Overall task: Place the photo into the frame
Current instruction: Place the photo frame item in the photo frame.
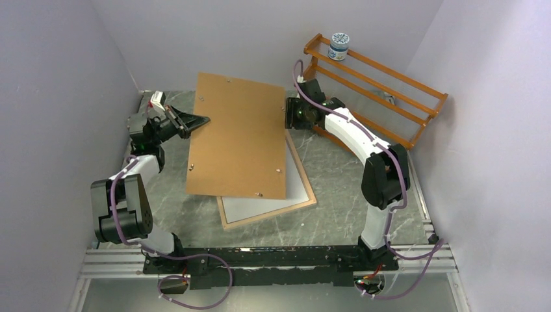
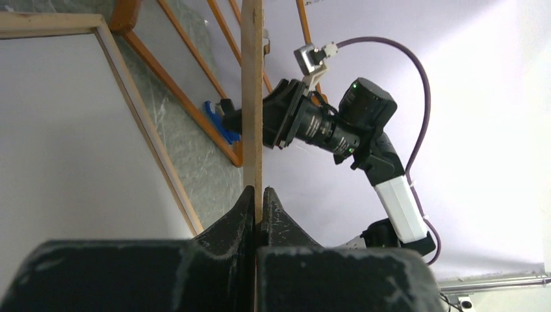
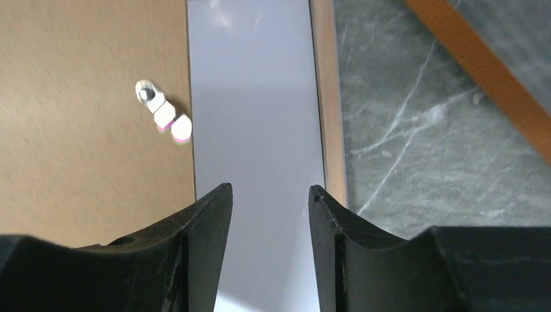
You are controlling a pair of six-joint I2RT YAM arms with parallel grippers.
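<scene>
The frame (image 1: 268, 214) lies back side up on the table, its light wood rim (image 3: 330, 117) around a plain white surface (image 3: 253, 117) that looks like the photo's white back; no printed side shows. A brown hardboard backing panel (image 1: 237, 136) hangs tilted over the frame. My left gripper (image 1: 201, 121) is shut on the panel's left edge, seen edge-on (image 2: 252, 97) between the fingers in the left wrist view. My right gripper (image 3: 269, 190) is open over the white surface, between the panel's right edge (image 3: 84, 130) and the rim, holding nothing.
An orange wooden rack (image 1: 383, 78) stands at the back right, close behind the right wrist, with a small jar (image 1: 338, 45) on its top rail. A metal turn clip (image 3: 162, 117) sits on the panel's edge. Purple walls close in both sides.
</scene>
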